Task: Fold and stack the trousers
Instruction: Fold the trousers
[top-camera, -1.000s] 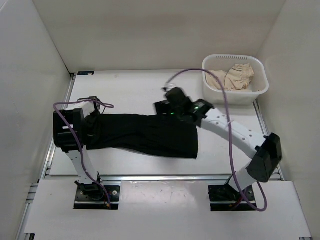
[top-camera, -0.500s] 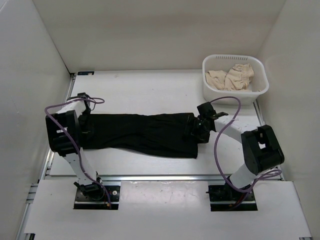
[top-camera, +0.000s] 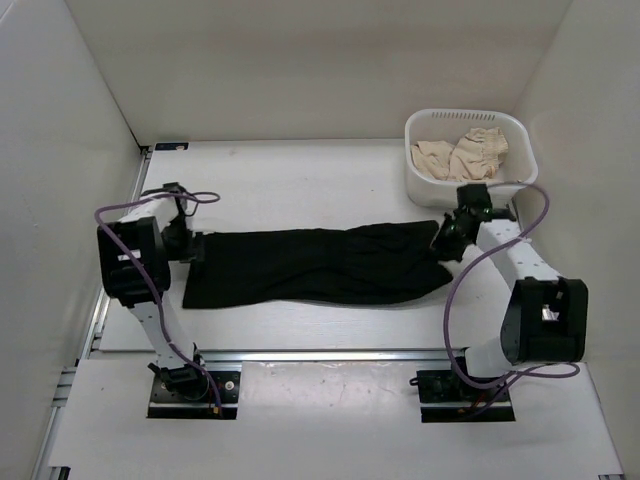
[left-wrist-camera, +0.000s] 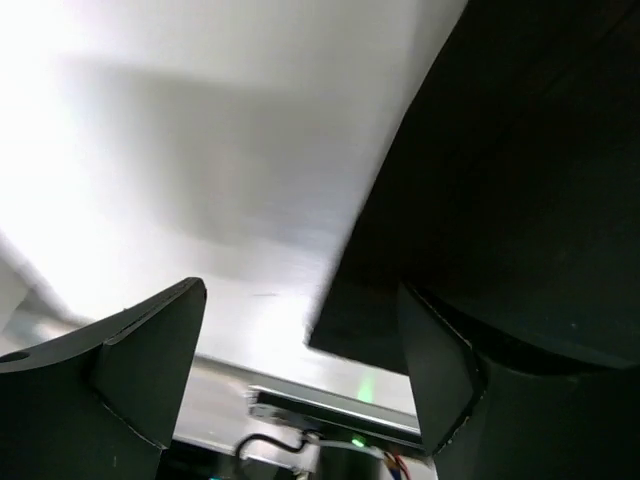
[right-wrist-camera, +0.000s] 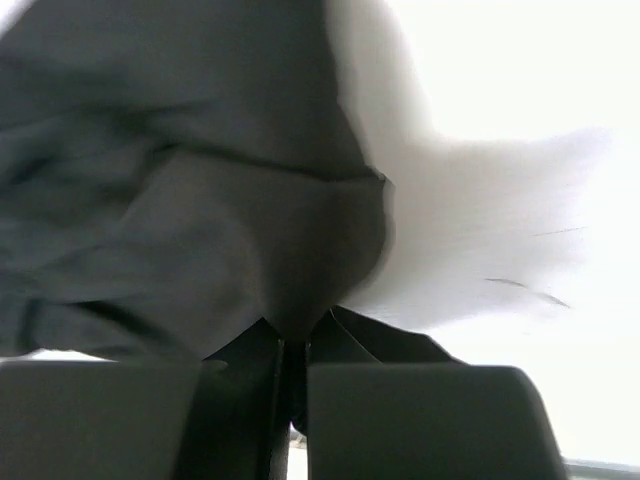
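Note:
The black trousers (top-camera: 310, 265) lie stretched left to right across the table (top-camera: 290, 180). My right gripper (top-camera: 443, 240) is at their right end, shut on a pinch of the black fabric. In the right wrist view the trousers (right-wrist-camera: 200, 200) bunch into the shut jaws of the right gripper (right-wrist-camera: 295, 345). My left gripper (top-camera: 190, 247) sits at their left end, open. In the left wrist view the left gripper (left-wrist-camera: 300, 370) has its fingers (left-wrist-camera: 150, 370) spread wide, and a corner of the trousers (left-wrist-camera: 480, 180) lies by the right finger, not gripped.
A white basket (top-camera: 420, 180) with crumpled beige cloth (top-camera: 465, 155) stands at the back right, just behind the right gripper. White walls close in the table on the left, back and right. Purple cables loop off both arms.
My right gripper moved down to the trousers' right end, closed on the fabric and drew it out, so the trousers now lie longer. The left gripper stayed open at the left end.

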